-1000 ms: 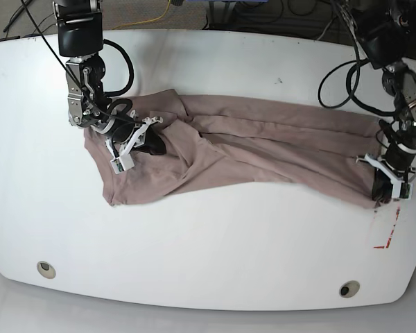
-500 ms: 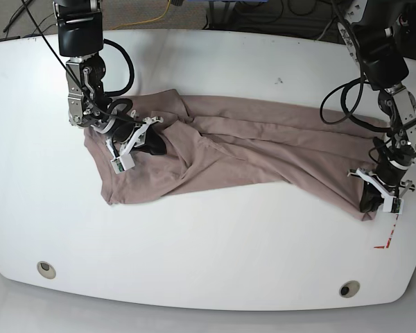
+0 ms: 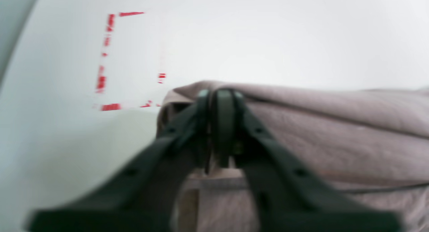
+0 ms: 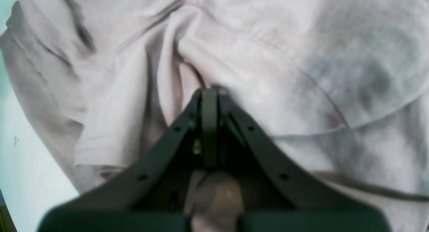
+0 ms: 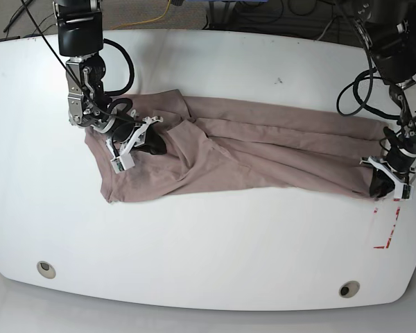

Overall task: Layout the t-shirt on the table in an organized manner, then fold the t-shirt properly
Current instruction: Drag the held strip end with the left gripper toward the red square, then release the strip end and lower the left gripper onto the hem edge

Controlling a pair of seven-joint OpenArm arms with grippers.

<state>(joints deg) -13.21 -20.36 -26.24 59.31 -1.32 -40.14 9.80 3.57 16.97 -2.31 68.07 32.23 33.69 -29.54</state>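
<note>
The mauve-brown t-shirt (image 5: pixel 263 139) lies stretched in a long wrinkled band across the white table (image 5: pixel 208 243). My left gripper (image 5: pixel 383 189) is at the band's right end, raised above the table. In the left wrist view its jaws (image 3: pixel 218 91) stand nearly together on the shirt's edge (image 3: pixel 301 124). My right gripper (image 5: pixel 152 146) rests on the bunched left part of the shirt. In the right wrist view it (image 4: pixel 209 91) is shut on a raised fold of cloth (image 4: pixel 234 57).
A red tape mark (image 5: pixel 387 232) lies just below the left gripper, and it shows as a broken rectangle (image 3: pixel 107 57) in the left wrist view. Two round grommet holes (image 5: pixel 46 268) (image 5: pixel 349 288) sit near the table's front edge. Cables trail behind the table.
The left gripper swung inward and down, then back out to the right and up, drawing the shirt's right end with it. The right gripper stayed put on the left part.
</note>
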